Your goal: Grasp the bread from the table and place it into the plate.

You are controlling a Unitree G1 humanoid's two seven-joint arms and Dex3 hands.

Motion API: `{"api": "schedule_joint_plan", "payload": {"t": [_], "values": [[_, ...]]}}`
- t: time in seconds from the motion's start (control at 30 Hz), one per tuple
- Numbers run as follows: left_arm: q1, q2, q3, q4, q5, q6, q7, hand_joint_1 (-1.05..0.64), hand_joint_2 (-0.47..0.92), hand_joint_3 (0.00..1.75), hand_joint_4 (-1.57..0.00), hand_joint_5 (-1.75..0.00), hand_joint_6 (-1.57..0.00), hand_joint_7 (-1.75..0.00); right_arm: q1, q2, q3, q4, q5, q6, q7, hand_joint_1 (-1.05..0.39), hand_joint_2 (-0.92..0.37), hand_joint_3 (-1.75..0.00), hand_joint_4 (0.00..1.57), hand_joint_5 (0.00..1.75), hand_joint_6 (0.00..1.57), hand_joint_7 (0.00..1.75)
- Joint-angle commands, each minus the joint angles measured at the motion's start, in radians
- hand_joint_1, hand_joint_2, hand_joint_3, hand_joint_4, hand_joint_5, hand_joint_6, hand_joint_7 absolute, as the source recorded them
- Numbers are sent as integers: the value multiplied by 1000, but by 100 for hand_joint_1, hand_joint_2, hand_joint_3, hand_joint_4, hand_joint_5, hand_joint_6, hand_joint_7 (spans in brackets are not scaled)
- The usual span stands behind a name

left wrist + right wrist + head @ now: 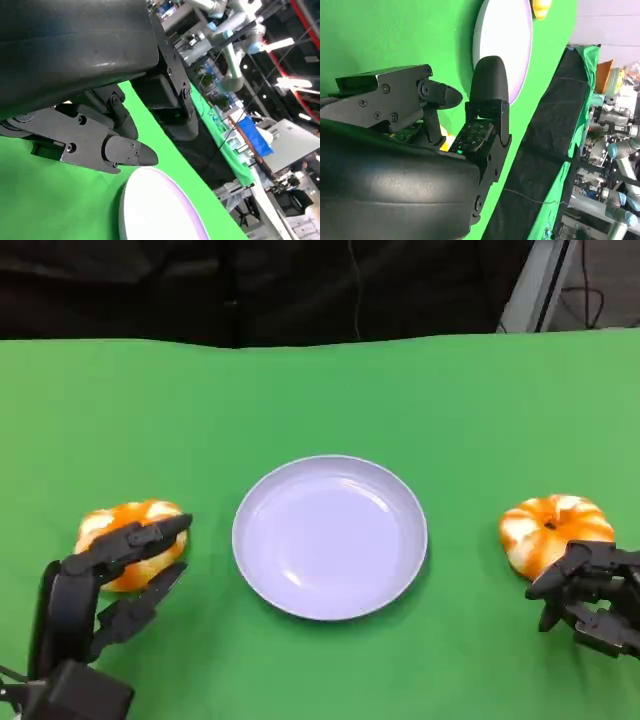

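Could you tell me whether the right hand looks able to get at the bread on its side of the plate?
Probably yes: the right hand sits just in front of the right bread, fingers apart, with nothing between them on the green table.
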Motion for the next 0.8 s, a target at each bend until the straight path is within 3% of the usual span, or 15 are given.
{"api": "schedule_joint_plan", "payload": {"t": [0.03,0.47,0.6,0.8], "values": [[15,19,6,-18,5,7,15,-20,92,12,-86,-5,-82,0,-8,-23,-6,5,5,1,2,5,-92,-47,87,138,96,89],[17,18,7,-24,5,10,14,-20,92,12,-87,-3,-82,0,-8,-23,-6,6,5,1,2,5,-92,-47,86,138,96,90],[46,36,21,-103,78,25,90,-34,92,7,-78,-1,-68,0,-8,-25,-6,7,5,3,4,4,-91,-47,87,138,96,89],[53,37,16,-121,95,40,110,-37,92,7,-77,-1,-67,0,-8,-26,-6,6,3,4,1,4,-91,-47,87,138,97,89]]}}
